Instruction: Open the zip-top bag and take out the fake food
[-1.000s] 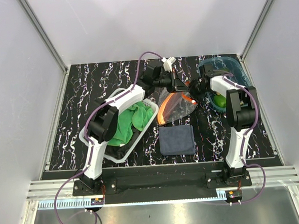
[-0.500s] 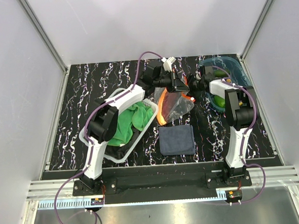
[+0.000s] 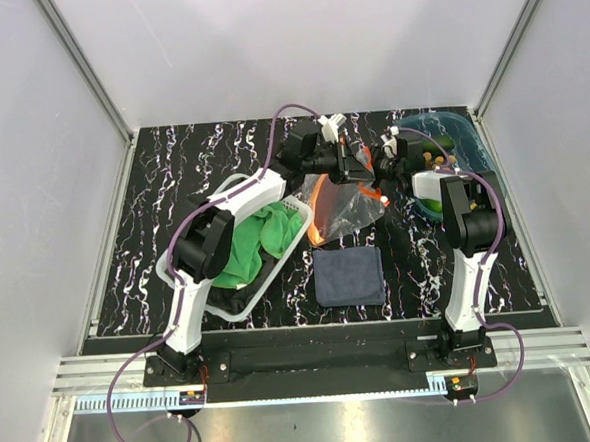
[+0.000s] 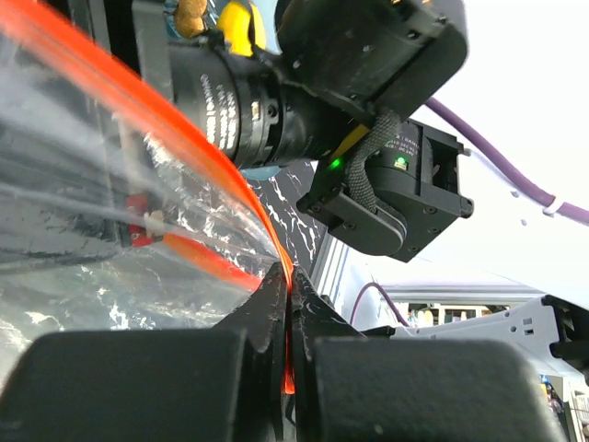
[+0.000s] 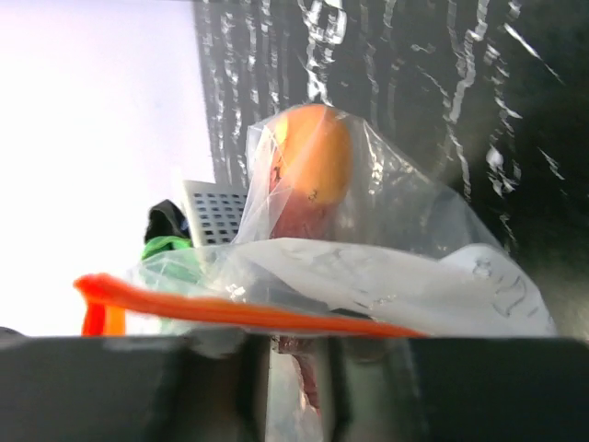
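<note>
Top external view: my two arms meet at the far middle of the table [image 3: 173, 188], and the bag [image 3: 349, 206] hangs between them, sagging toward the blue cloth [image 3: 348, 276] on the near side. My left gripper [image 3: 355, 164] has one side of its mouth and my right gripper [image 3: 385, 167] the other, close together. I judge that each takes one lip so the zip can be pulled apart. The basket [image 3: 230, 307] with the green cloth [image 3: 248, 246] sits to the left. The tray [image 3: 467, 135] lies far right, just beside my right wrist, with green food [image 3: 433, 204] showing at its near end, so I judge it a handy place for what comes out.

Left wrist view: my left fingers [image 4: 258, 318] are clenched on the strip [image 4: 184, 129], which climbs from the pinch to the upper left with clear film spread below it. My right arm's wrist fills the space just beyond. A yellow bit and a brown bit show at the top edge. From here I cannot tell where they lie.

Right wrist view: the strip runs level just above my right fingers, and film drops into the narrow slit between them, so I read them as clamped on the bag's lip. An orange piece [image 5: 313, 152] sits inside the bag, so emptying is not yet done.
</note>
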Controlling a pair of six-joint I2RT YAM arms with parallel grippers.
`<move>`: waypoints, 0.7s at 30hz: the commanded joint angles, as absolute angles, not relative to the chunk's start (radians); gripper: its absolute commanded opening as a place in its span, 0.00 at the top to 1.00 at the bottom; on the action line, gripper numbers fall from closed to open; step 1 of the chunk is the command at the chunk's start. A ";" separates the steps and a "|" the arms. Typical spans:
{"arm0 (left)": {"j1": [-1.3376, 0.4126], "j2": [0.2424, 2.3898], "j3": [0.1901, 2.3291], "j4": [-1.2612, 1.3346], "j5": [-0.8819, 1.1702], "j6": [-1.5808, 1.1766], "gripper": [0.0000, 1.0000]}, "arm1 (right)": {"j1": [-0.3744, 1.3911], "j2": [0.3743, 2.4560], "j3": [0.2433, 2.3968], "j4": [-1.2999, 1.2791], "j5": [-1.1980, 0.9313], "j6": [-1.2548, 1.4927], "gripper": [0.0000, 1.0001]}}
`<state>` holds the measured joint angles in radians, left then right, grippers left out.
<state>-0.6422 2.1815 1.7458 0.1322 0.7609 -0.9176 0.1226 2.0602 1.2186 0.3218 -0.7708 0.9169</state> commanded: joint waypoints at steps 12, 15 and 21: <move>-0.557 2.053 1.733 0.153 0.835 -0.818 0.55 | 0.124 1.892 1.212 0.058 -0.781 0.727 1.00; -0.522 2.033 1.724 0.103 0.822 -0.747 0.32 | 0.123 1.855 1.200 0.020 -0.776 0.690 1.00; -0.465 2.036 1.715 0.066 0.854 -0.654 0.24 | 0.117 1.827 1.233 -0.055 -0.807 0.658 1.00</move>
<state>-0.4946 2.0899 1.7206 0.0803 0.7982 -0.7570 0.1215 1.8889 1.2030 0.0338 -0.7719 0.7124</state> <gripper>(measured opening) 0.718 0.032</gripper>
